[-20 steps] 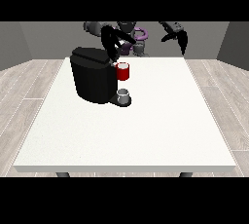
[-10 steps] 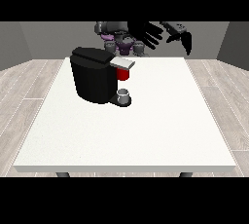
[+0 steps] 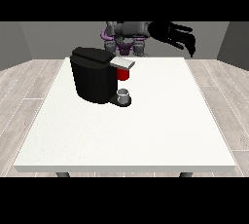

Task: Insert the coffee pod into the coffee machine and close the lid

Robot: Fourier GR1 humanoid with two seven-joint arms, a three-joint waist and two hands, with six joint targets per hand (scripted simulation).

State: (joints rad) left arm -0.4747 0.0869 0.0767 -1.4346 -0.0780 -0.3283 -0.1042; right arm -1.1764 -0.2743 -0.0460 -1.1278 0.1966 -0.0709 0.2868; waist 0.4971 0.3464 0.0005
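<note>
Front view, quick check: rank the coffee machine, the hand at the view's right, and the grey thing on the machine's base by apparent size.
1. Coffee machine
2. Hand at the view's right, which is farther from the camera, so it may look smaller than it is
3. Grey thing on the base

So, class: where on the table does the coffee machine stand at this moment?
In the front view the coffee machine stands on the white table, left of centre and towards the robot's side, with a red thing at the machine on its right.
</note>
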